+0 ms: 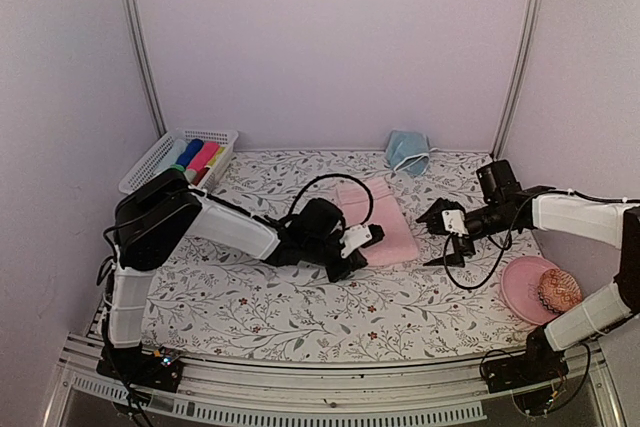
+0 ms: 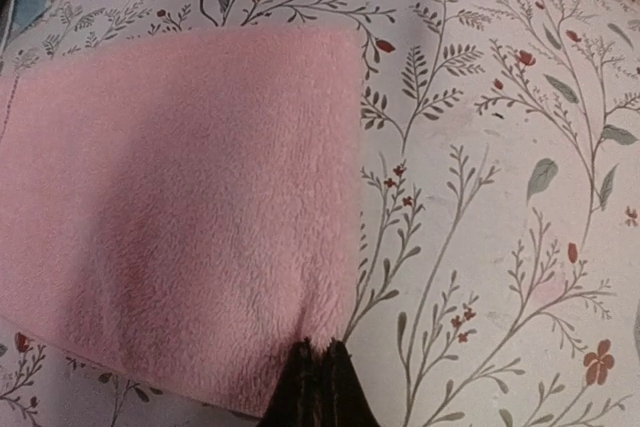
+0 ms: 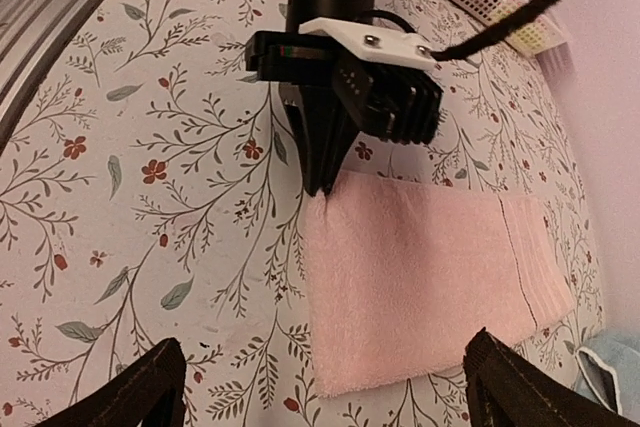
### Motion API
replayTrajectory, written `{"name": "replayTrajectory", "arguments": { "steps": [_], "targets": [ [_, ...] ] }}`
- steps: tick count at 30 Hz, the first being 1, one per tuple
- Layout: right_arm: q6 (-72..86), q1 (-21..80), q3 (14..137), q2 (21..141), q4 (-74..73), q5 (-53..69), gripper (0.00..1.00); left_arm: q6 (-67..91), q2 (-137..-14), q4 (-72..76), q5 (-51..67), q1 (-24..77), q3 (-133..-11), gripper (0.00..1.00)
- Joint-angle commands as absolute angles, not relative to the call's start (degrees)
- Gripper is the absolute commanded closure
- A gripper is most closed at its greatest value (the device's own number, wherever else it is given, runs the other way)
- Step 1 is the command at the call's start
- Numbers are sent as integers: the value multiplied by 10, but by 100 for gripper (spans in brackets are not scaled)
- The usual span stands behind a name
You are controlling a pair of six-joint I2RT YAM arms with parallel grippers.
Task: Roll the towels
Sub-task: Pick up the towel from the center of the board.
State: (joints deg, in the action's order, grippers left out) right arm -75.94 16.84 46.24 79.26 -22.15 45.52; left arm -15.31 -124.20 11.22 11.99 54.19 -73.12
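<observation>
The pale pink towel (image 1: 378, 225) lies flat on the flowered table, filling the left of the left wrist view (image 2: 180, 197). My left gripper (image 1: 366, 238) is shut on its near corner; the black fingertips (image 2: 320, 355) pinch the edge, and a small crease runs up from them. The right wrist view also shows that gripper (image 3: 326, 179) at the towel (image 3: 420, 277) corner. My right gripper (image 1: 428, 240) stands wide open just right of the pink towel, raised over the table, with nothing between its fingers (image 3: 150, 387). The light blue face mask (image 1: 407, 150) lies crumpled at the back wall.
A white basket (image 1: 150, 162) with coloured cloth tubes sits at the back left. Near the right arm's base is a round pink plate (image 1: 520, 287) with a small round object on it. Black cables loop over the table by both wrists.
</observation>
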Motion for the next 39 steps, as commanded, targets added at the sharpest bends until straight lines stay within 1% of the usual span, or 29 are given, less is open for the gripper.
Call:
{"name": "replayTrajectory", "arguments": {
  "steps": [1,4,11,19,24,27,31,32,34,37,39],
  "targets": [
    [-813,213,456,826,-139,401,6,-86,-1221,136,212,519,-720,100],
    [-800,228,434,848,-88,362,7,-62,-1219,141,237,506,-718,100],
    [-795,234,386,872,1,325,8,-11,-1225,157,304,471,-717,100],
    [-794,263,333,897,141,257,13,16,-1232,162,328,460,-727,100],
    [-804,281,308,912,218,198,19,22,-1236,163,337,458,-730,100],
    [-813,288,302,931,246,166,26,22,-1236,162,338,457,-731,100],
    [-825,293,295,948,275,144,29,22,-1235,161,340,456,-730,100],
    [-826,295,294,950,276,143,34,22,-1234,162,340,455,-728,100],
    [-828,298,294,950,275,144,46,21,-1233,162,338,455,-726,100],
    [-828,298,293,941,256,159,75,19,-1234,159,334,454,-724,100],
    [-828,298,296,936,238,169,88,17,-1234,156,332,454,-723,100]
  ]
}}
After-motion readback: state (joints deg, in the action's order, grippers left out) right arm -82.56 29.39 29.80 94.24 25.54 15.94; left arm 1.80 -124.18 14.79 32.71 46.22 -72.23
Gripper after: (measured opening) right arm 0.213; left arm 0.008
